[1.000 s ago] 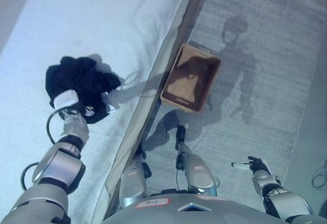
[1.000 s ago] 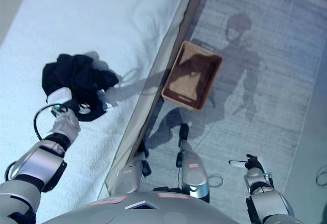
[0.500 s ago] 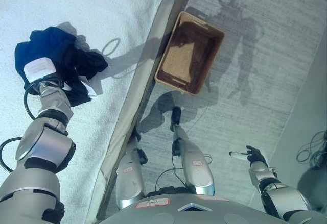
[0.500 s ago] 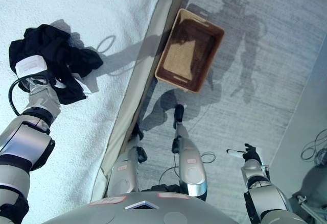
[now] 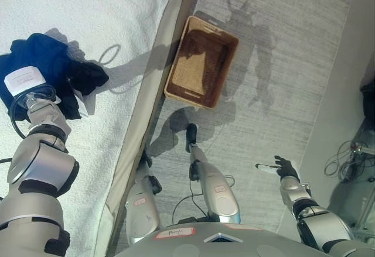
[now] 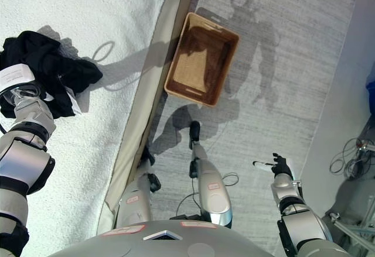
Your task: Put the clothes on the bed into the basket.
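A pile of dark clothes (image 5: 55, 64) lies on the white bed (image 5: 105, 11), near its left side in both eye views. My left arm (image 5: 44, 116) reaches up from the lower left to the pile, and the hand itself is on the cloth. A brown woven basket (image 5: 174, 64) stands empty on the grey carpet, close beside the bed's edge. My right hand (image 5: 285, 168) hangs over the carpet at the lower right, far from the basket, with its fingers straight and nothing in it.
The bed's beige side (image 5: 143, 128) runs diagonally from the top middle to the lower left. Grey carpet (image 5: 275, 93) lies right of it. Loose cables (image 5: 345, 157) and dark equipment (image 5: 369, 99) sit on the smooth floor at the right edge.
The whole picture has shifted, so the camera has moved. My left arm stays at the dark clothes. My right hand keeps the same pose over the carpet.
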Robot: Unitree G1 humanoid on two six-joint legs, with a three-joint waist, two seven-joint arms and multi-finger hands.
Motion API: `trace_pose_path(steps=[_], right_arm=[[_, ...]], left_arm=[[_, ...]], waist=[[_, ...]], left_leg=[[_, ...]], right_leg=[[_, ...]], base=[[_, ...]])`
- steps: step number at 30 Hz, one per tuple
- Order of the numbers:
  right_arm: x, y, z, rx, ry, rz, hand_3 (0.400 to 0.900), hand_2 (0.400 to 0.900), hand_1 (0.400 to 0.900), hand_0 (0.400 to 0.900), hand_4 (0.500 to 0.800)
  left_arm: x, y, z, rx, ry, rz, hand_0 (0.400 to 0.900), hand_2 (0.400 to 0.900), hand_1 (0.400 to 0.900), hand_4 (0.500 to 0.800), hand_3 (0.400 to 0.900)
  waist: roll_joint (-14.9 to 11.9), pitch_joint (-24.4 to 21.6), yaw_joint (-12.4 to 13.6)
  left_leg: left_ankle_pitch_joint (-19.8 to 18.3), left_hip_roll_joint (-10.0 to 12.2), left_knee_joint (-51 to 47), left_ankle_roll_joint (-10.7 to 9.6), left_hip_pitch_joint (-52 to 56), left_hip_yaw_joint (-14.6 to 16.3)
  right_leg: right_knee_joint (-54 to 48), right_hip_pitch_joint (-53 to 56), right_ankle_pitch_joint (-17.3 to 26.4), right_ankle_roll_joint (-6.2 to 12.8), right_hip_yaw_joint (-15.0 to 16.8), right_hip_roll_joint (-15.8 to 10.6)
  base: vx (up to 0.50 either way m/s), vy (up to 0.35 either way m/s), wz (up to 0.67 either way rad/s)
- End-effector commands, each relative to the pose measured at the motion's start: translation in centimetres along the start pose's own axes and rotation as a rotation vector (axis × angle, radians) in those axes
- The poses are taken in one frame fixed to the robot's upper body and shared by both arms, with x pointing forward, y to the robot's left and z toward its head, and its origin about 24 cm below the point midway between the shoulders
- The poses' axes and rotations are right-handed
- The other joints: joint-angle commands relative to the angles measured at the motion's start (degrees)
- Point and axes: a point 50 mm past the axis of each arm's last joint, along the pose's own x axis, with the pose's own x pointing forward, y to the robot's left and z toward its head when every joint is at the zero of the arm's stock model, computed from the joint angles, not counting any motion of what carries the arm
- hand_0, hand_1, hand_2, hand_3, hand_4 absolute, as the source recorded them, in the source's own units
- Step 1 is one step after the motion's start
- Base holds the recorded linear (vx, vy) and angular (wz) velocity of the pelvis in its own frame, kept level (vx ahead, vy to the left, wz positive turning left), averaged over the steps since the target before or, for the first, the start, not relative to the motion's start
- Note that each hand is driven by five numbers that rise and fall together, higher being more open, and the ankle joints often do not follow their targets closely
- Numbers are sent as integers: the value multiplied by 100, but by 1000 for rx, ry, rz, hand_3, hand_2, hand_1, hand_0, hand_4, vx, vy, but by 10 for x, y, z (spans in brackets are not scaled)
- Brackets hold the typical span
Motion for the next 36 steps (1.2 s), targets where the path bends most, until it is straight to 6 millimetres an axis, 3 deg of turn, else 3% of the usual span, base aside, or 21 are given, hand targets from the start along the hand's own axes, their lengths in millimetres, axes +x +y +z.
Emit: trace_pose_path(steps=[1,5,8,14,20,29,36], right_arm=[[5,-33,0,10,21,-95,900,900,900,900,800],[1,-22,-16,24,71,-68,900,900,900,900,800],[-3,-15,-30,34,116,-63,900,900,900,900,800],[-7,-21,-51,46,185,-91,900,900,900,900,800],[-14,-39,-78,50,262,-126,900,900,900,900,800],[-19,-68,-96,79,324,-198,900,900,900,900,800],[-26,-80,-112,130,388,-248,900,900,900,900,800]], left_arm=[[-10,-24,15,-200,16,-110,400,400,400,500,400],[-26,-53,26,-737,162,-189,400,400,400,500,400],[-42,-70,52,-1037,223,-249,400,400,400,500,400],[-68,-80,102,-1340,149,-372,400,400,400,500,400],[-84,-76,135,-1442,33,-464,400,400,400,500,400],[-77,-55,149,-1394,-72,-458,400,400,400,500,400],[-68,-36,154,-1365,-123,-428,400,400,400,500,400]], waist=[[512,33,37],[523,-37,110],[561,-84,123],[743,-151,77],[1017,-207,-97],[1379,-301,-486],[1577,-316,-707]], left_leg=[[-71,209,-36,-281,-3,-604],[-146,180,-36,-288,301,-574],[-223,164,-36,-301,573,-524],[-369,208,-36,-320,1215,-312],[-454,201,-36,-332,1675,-104],[-508,219,-36,-358,1857,302],[-519,279,-36,-412,1833,507]], right_leg=[[-13,331,-285,623,65,-150],[-13,593,-402,557,95,-142],[-13,834,-490,521,126,-137],[-13,1314,-682,446,276,-134],[-13,1659,-825,391,415,-101],[-13,1591,-807,367,767,5],[-13,1387,-766,347,1001,93]], base=[[36,-38,-1],[60,-48,-8],[58,-54,-11],[43,-47,-21],[29,-49,-16],[10,-50,-28],[37,-65,-26]])
